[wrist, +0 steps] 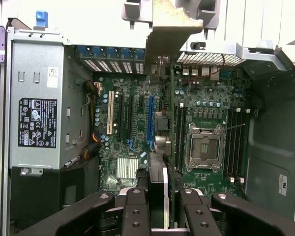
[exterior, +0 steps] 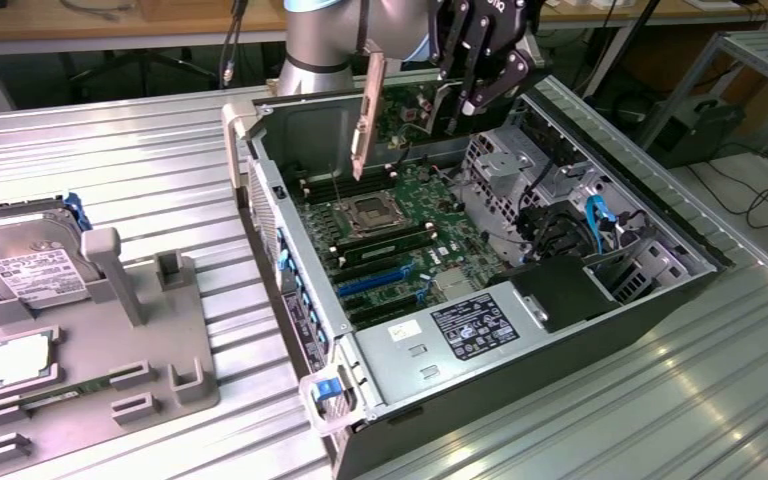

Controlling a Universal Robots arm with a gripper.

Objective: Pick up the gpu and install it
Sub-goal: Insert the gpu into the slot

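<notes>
My gripper (exterior: pixel 462 108) hangs above the far end of the open computer case (exterior: pixel 651 215), shut on the gpu (exterior: pixel 411 108). The gpu is a green card held on edge, and its silver end bracket (exterior: pixel 371 110) points down toward the motherboard (exterior: pixel 404 235). In the wrist view the gpu (wrist: pixel 158 179) shows edge-on as a dark narrow slab between my black fingers (wrist: pixel 136 211). Its bracket (wrist: pixel 169 29) hangs clear of the case's rear wall. The card floats over the board near the blue slot (wrist: pixel 151 118), apart from it.
Inside the case are the CPU socket (exterior: pixel 368 215), a power supply (exterior: pixel 454 335) with a black label, and drive cages with blue cables (exterior: pixel 598 225). A hard drive (exterior: pixel 35 265) stands in a grey fixture (exterior: pixel 131 340) at the exterior view's left, on the ribbed metal table (exterior: pixel 117 160).
</notes>
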